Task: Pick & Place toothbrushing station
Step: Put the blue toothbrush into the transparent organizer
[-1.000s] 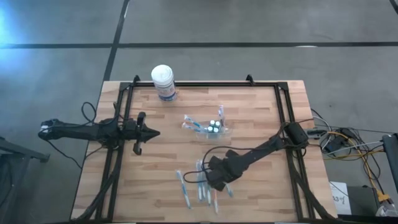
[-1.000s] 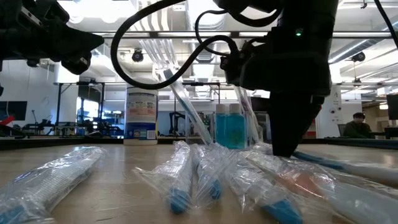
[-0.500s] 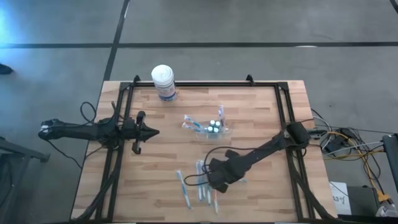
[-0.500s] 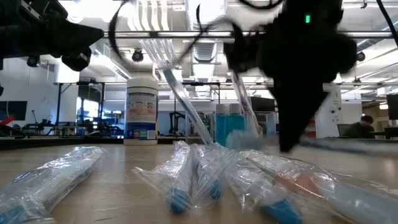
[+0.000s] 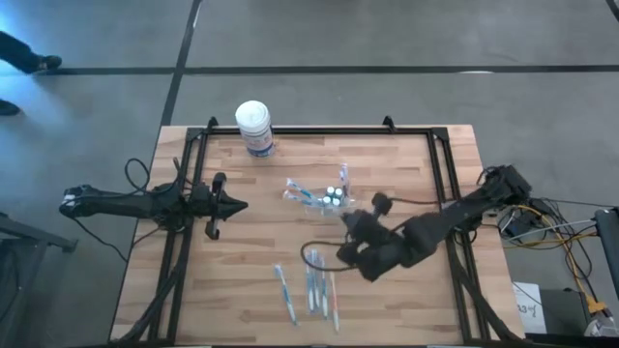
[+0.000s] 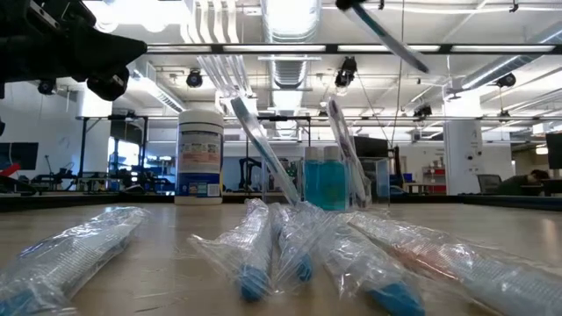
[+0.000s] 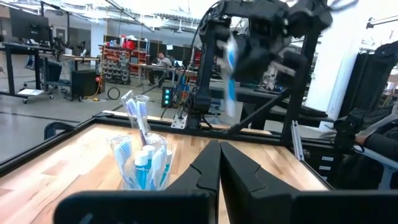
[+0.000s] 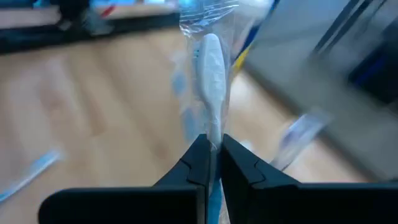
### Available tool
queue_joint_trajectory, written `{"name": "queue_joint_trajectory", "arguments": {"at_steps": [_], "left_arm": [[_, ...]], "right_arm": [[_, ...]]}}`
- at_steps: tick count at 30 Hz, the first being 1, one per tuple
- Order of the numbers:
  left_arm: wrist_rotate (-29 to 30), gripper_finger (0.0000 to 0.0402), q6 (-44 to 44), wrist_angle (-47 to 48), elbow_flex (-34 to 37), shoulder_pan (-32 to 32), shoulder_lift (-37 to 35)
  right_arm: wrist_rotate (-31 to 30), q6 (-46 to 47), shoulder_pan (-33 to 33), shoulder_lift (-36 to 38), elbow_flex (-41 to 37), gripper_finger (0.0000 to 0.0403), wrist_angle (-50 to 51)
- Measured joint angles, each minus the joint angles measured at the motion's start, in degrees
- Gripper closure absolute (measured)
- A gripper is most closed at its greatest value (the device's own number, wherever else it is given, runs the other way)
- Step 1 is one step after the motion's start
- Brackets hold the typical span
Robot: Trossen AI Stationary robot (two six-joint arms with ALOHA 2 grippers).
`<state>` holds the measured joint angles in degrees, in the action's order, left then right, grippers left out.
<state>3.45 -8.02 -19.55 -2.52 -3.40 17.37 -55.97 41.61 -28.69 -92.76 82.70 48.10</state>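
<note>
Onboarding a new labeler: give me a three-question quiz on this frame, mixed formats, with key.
1. True or false: the right gripper has its jaws shut on a wrapped toothbrush.
2. Where is the white-lidded canister? A) far edge of the table B) near edge C) in the left gripper
3. Fill in: the clear holder already contains ____.

Key: 1 true; 2 A; 3 toothbrushes.

We see a table (image 5: pixel 242 290) of pale wood planks, smooth and matt, framed by black metal bars (image 5: pixel 314 132). The wrapped toothbrushes (image 6: pixel 263 250) lie in crinkled, glossy clear film. The toothbrushing station (image 7: pixel 142 163) is clear, glinting plastic. The canister (image 6: pixel 200 164) looks like white plastic with a paper label. Both arms' fingers (image 7: pixel 202 171) are matt black
</note>
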Motion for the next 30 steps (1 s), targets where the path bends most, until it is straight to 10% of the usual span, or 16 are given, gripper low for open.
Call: {"name": "queue_joint_trajectory", "arguments": {"at_steps": [4,12,19,30], "left_arm": [[0.0,0.0388,0.0,0.2,0.0,0.0,0.0],[0.1,0.0392,-1.2,-0.1,0.0,0.0,0.1],[0.2,0.0388,-1.7,-0.2,0.0,0.0,0.1],[1.5,0.0388,-1.7,-0.2,0.0,0.0,0.1]], "right_arm": [[-3.8,-15.8,-0.4,3.3,-4.7,0.0389,-12.3],[9.6,-40.4,4.6,11.6,-24.7,0.0389,-53.6],[17.1,-47.8,11.3,17.0,-46.2,0.0389,-86.8],[10.6,-41.8,18.1,12.5,-63.0,0.0390,-114.4]]}}
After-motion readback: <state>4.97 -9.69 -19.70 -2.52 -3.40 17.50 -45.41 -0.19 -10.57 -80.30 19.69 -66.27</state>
